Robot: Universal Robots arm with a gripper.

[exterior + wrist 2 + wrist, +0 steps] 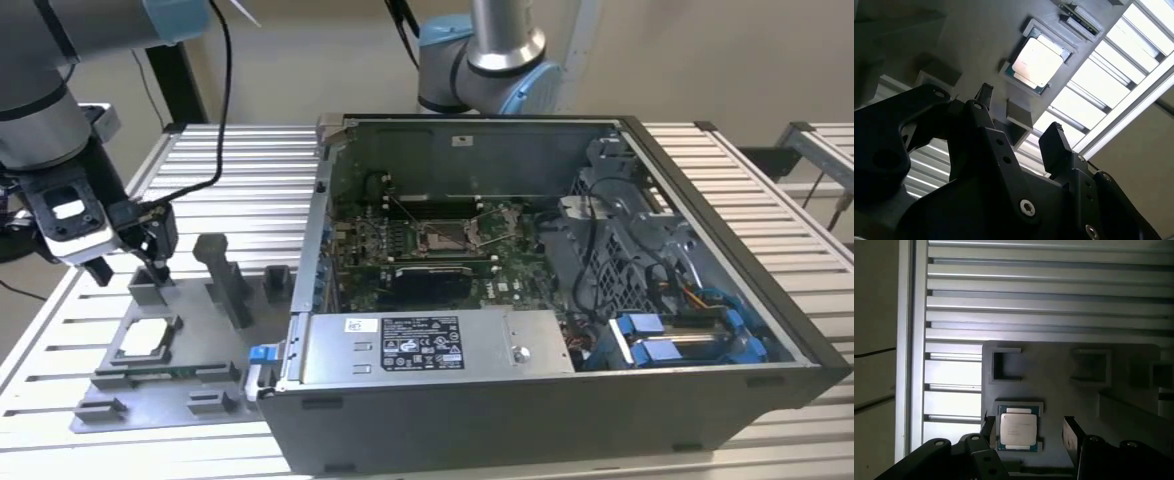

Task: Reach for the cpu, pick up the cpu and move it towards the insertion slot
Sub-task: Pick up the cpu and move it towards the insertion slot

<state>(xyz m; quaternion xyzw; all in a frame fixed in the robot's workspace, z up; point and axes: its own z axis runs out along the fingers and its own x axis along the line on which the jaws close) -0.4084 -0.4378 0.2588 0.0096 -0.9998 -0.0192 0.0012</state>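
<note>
At the exterior view's left, the robot's dark two-fingered gripper (pixel 130 262) hangs over the far end of a grey plastic fixture plate (pixel 200 350) that lies on the slatted aluminium table (pixel 240 160). Its fingers are spread apart and grasp nothing. The cpu (pixel 147 338), a small thin square chip with a flat silvery top, sits in a shallow square nest at the near left of that plate, just nearer than the gripper and below it. In the first wrist view the chip (pixel 1017 429) shows between the two parted fingers, yet I see no finger touching it. In the second wrist view the cpu (pixel 1036 62) lies beyond the fingertips (pixel 985 95), apart from them. To the right stands the open dark grey computer case (pixel 534 420). Inside it, on the green motherboard (pixel 360 250), is the insertion slot (pixel 447 237), a small square socket with a shiny metal frame, well apart from the chip. By my reckoning the reach is nearly complete. The pickup and the carry towards the socket are both not yet done.
</note>
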